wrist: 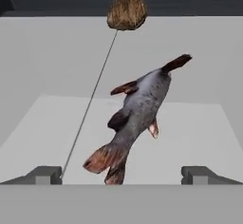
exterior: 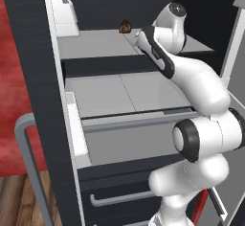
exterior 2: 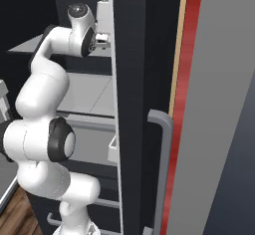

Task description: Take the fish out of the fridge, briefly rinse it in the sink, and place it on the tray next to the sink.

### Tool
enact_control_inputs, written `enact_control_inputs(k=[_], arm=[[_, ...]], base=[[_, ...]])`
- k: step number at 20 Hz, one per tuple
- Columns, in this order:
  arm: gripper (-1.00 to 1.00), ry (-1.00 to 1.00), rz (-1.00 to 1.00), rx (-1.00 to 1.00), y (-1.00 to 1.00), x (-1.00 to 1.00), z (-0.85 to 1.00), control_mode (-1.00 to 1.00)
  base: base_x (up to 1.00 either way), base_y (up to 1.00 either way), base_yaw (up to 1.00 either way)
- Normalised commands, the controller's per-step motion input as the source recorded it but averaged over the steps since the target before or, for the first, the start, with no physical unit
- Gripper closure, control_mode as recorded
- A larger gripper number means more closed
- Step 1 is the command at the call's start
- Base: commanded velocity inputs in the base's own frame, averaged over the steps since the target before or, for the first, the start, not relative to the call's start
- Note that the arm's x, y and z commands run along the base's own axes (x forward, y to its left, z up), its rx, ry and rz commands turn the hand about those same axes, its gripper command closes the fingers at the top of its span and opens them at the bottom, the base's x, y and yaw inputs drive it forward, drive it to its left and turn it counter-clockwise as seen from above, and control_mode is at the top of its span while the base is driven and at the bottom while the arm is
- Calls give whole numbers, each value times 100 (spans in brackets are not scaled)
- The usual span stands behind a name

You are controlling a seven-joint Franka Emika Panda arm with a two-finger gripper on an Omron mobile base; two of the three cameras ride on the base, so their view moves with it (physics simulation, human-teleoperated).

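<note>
Here the fish [wrist: 137, 114] is seen lying on a pale grey shelf [wrist: 199, 123] of the fridge [exterior: 28, 76], directly ahead of the gripper [wrist: 121, 174]. The gripper's tips are held spread wide, nothing pinched; the reddish tail is set between them. The long axis runs from the tail at the near end, up and rightward away from the tips. A brown round lump [wrist: 126, 10] sits well beyond, further back. No labels or writing can be read.
</note>
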Motion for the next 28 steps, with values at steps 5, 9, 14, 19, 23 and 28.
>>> enact_control_inputs(k=[5, 9, 14, 19, 23, 28], arm=[[-100, 0, 0, 0, 0, 92, 0, -100], [-100, 0, 0, 0, 0, 64, -1, -100], [100, 1, 0, -3, 2, 27, -27, -100], [100, -2, 0, -7, 5, 0, -29, -100], [100, 0, 0, 0, 0, 0, 0, -100], [100, 0, 0, 0, 0, 0, 0, -100]], base=[[0, 0, 0], [0, 0, 0], [0, 0, 0], [0, 0, 0], [0, 0, 0], [0, 0, 0]])
